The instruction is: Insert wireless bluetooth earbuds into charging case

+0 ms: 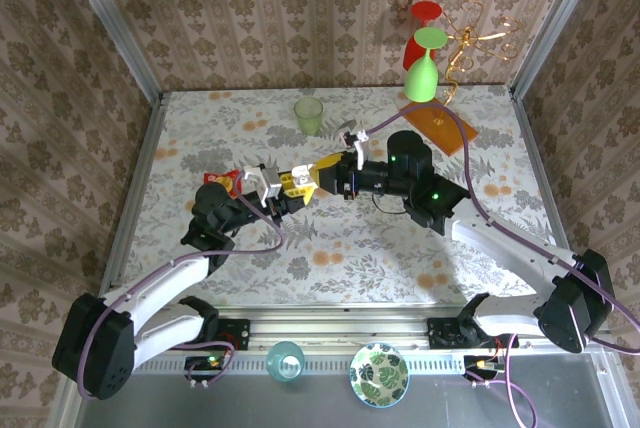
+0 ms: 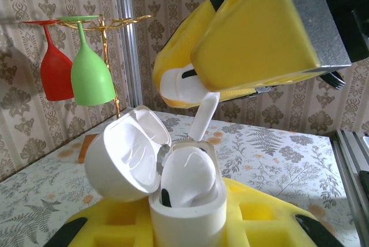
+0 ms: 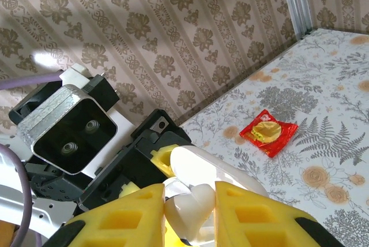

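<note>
Tabletop (image 1: pixel 350 243) is lying below the case (image 2: pixel 185 218), which left gripper (image 1: pixel 283 188) is clamping lid-open; right gripper (image 1: pixel 322 176) is pinching an earbud (image 2: pixel 179 82) just above the case. Tilted stem may be heading for the rim, snagging and popping loose.

We see both arms meet over the middle of the table (image 1: pixel 400 248), the left gripper (image 1: pixel 283 189) just left of the right gripper (image 1: pixel 322 176). The case (image 2: pixel 187 218) sits between the left gripper's fingers, its lid (image 2: pixel 124 154) swung out to the left. The first earbud (image 2: pixel 187 178) lies in the case. The second earbud (image 2: pixel 177 85), pinched between the right gripper's fingers, hangs just above it. A cup (image 1: pixel 309 115) stands behind them, and a packet (image 1: pixel 222 181) lies to their left.
</note>
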